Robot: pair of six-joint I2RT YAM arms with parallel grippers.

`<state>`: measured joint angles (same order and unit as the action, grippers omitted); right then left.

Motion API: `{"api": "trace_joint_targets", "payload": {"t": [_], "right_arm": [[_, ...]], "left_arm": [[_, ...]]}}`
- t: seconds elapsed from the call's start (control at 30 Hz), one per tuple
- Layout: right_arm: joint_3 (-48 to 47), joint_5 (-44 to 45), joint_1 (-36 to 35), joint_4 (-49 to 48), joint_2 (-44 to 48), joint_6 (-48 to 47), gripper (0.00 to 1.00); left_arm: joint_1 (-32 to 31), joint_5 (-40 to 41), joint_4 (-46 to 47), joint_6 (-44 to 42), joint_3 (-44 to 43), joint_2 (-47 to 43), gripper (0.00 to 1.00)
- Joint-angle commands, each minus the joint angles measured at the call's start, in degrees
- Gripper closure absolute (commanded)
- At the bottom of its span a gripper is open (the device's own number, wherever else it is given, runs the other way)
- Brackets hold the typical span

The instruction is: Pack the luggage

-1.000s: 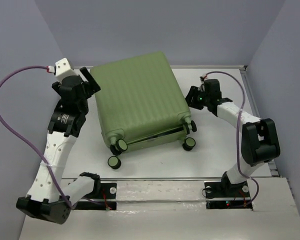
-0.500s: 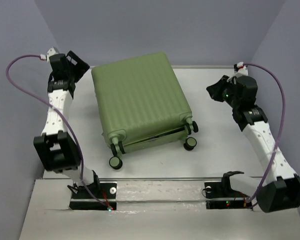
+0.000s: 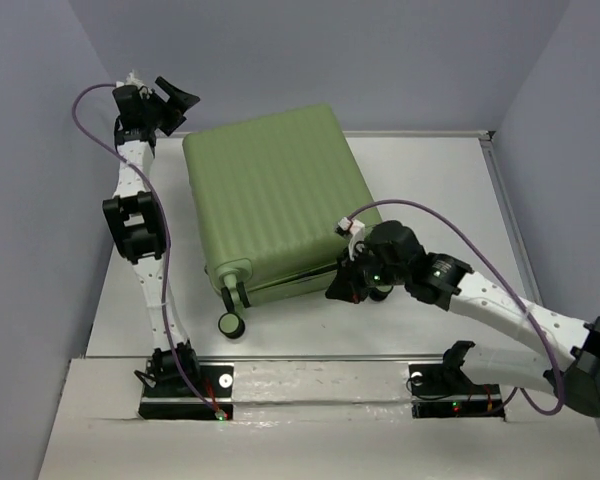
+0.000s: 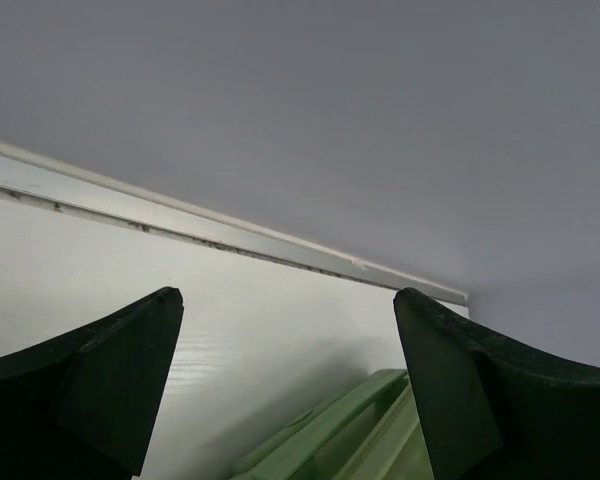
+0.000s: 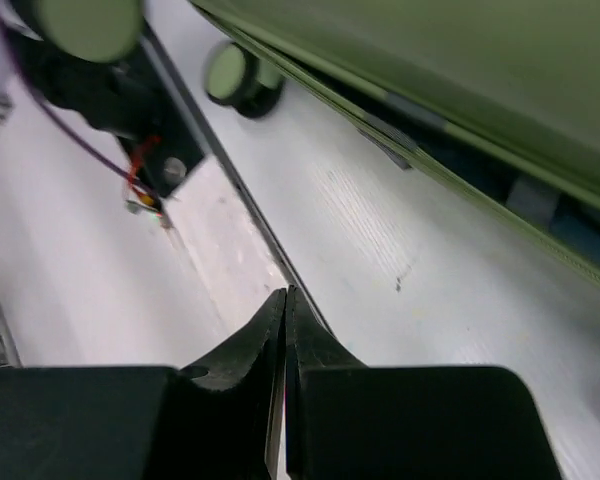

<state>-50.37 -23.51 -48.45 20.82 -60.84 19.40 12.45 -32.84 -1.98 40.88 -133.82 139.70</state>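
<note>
The luggage (image 3: 275, 200), a ribbed olive-green hard-shell suitcase, lies flat mid-table with its wheeled end toward the arm bases. A narrow dark gap runs along its near seam (image 5: 450, 150). My right gripper (image 3: 337, 292) is shut on nothing, well above the table just in front of that seam; its fingertips (image 5: 285, 295) are pressed together. My left gripper (image 3: 175, 105) is raised by the suitcase's far left corner and stands wide open and empty. In the left wrist view the left gripper (image 4: 290, 380) frames a green corner of the luggage (image 4: 350, 430) below it.
A suitcase wheel (image 3: 230, 323) sticks out at the near left; the same wheel (image 5: 235, 75) shows in the right wrist view. The left arm's base (image 5: 130, 110) with red wiring sits at the table's near rail (image 3: 310, 375). Grey walls close in the far and side edges.
The right arm swung in from the far right to the suitcase's near edge, and its gripper shut. The left arm stretched farther back toward the far left corner, its gripper opening wider.
</note>
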Motion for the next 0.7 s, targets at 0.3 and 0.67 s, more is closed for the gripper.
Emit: {"api": "trace_joint_targets", "payload": {"t": [0.3, 0.67], "right_arm": [[-2.0, 26.5, 3.8, -0.7, -15.4, 1.5, 0.93], [-3.1, 22.5, 17.9, -17.4, -18.1, 3.9, 0.93]], "left_arm": [[-4.7, -22.8, 25.1, 6.8, -7.1, 13.4, 0.02], [-9.2, -19.4, 41.6, -1.2, 28.5, -8.2, 0.06]]}}
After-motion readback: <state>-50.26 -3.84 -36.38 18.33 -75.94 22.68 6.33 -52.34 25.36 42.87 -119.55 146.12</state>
